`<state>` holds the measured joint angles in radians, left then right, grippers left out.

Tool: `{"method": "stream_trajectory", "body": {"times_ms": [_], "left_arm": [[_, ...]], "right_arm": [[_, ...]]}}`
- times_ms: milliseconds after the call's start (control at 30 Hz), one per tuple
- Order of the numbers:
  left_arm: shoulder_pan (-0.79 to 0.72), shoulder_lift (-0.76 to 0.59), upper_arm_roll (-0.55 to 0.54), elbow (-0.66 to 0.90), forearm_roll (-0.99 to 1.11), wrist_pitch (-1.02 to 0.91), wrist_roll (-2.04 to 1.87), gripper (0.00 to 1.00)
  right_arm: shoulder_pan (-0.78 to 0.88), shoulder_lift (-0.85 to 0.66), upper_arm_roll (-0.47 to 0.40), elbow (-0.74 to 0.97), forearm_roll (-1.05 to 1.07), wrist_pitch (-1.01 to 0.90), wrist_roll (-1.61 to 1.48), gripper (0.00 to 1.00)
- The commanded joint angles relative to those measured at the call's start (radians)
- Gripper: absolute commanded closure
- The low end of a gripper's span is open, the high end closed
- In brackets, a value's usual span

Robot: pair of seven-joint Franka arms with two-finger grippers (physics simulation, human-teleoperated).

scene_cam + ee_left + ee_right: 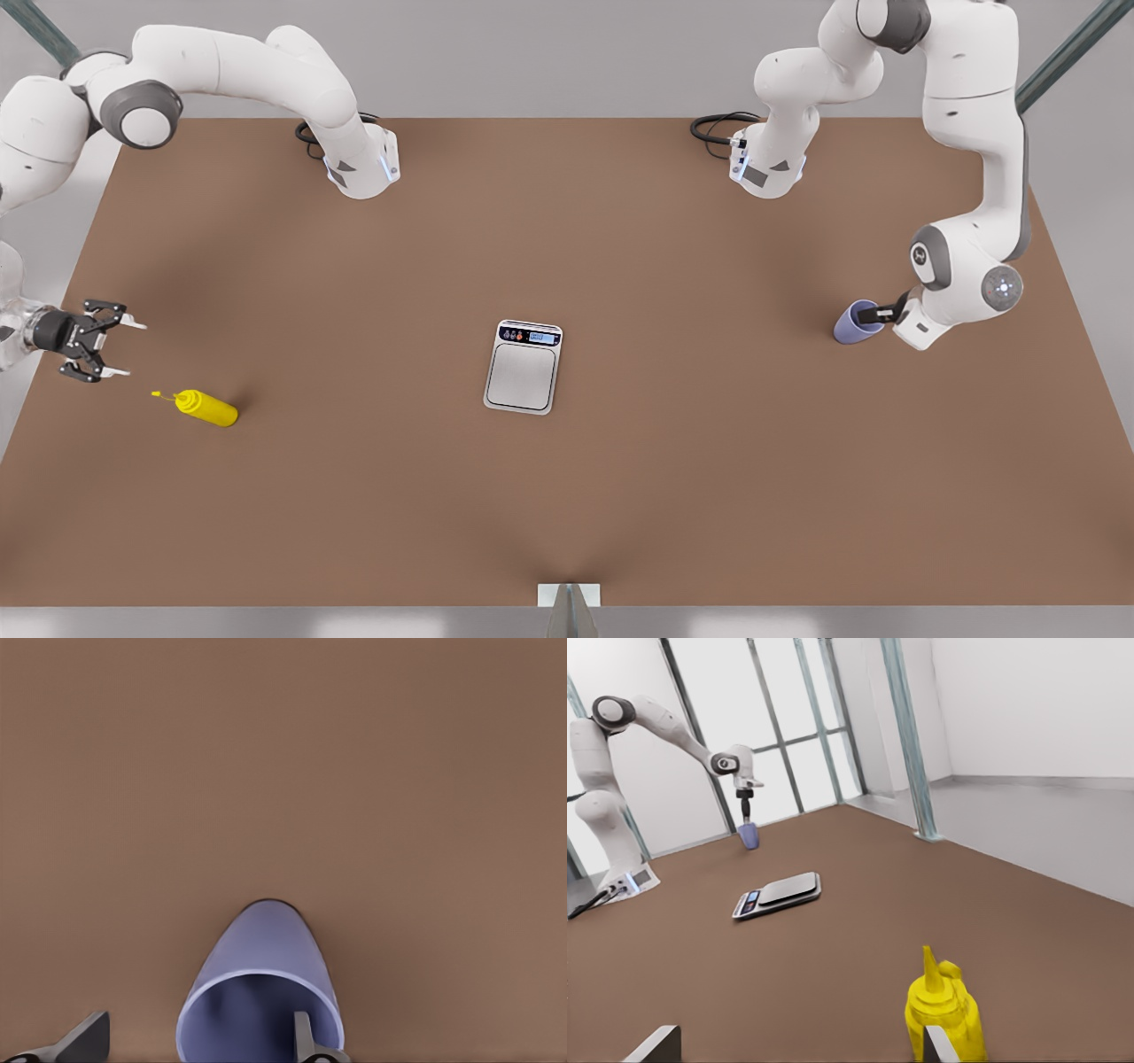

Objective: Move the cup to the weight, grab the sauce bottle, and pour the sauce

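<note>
The lavender-blue cup (pixel 852 324) stands on the table at the front view's right. My left gripper (pixel 882 312) is open at its rim. One finger (pixel 304 1036) reaches inside the cup (pixel 257 983) and the other finger (pixel 87 1038) is outside, apart from the wall. The weight (pixel 524 366), a silver scale with a black display strip, lies at the table's middle. The yellow sauce bottle (pixel 207 408) stands upright near the front view's left. My right gripper (pixel 131 349) hangs open beside the sauce bottle (pixel 946 1014) without touching it.
Both arm bases (pixel 363 168) (pixel 767 167) sit at the table's far edge with black cables. The brown table (pixel 567 496) is bare between the sauce bottle, the weight (pixel 778 894) and the cup (pixel 749 836). A small bracket (pixel 569 595) marks the near edge.
</note>
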<state>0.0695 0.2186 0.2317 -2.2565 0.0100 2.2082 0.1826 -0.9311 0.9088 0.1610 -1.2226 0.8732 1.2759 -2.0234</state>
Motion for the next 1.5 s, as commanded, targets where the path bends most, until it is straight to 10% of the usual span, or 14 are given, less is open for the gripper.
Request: {"method": "stream_trajectory", "body": {"times_ms": [0, 233, 367, 600, 1067, 1467], "left_arm": [[0.000, 0.004, 0.000, 0.001, 0.001, 0.001, 0.000, 0.00], [0.000, 0.056, 0.000, 0.003, 0.001, 0.013, 0.001, 0.03], [-0.002, 0.071, 0.000, 0.005, 0.005, 0.018, 0.003, 0.46], [-0.002, 0.077, 0.000, 0.008, 0.004, 0.018, 0.003, 0.78], [-0.065, 0.034, -0.008, 0.130, -0.047, -0.033, -0.055, 0.79], [-0.234, 0.323, -0.546, 0.679, -0.130, -0.124, -1.048, 0.79]], "right_arm": [[0.000, 0.007, 0.000, 0.000, 0.009, 0.010, -0.009, 0.00], [0.040, 0.050, -0.001, 0.031, 0.032, 0.120, -0.023, 0.00], [0.012, 0.074, -0.001, 0.025, 0.036, 0.083, -0.110, 0.00], [0.008, 0.131, -0.001, 0.028, 0.038, 0.098, -0.222, 0.00], [0.023, 0.179, -0.001, 0.020, 0.038, 0.164, -0.270, 0.00], [0.058, 0.209, 0.000, 0.018, 0.064, 0.266, -0.287, 0.00]]}}
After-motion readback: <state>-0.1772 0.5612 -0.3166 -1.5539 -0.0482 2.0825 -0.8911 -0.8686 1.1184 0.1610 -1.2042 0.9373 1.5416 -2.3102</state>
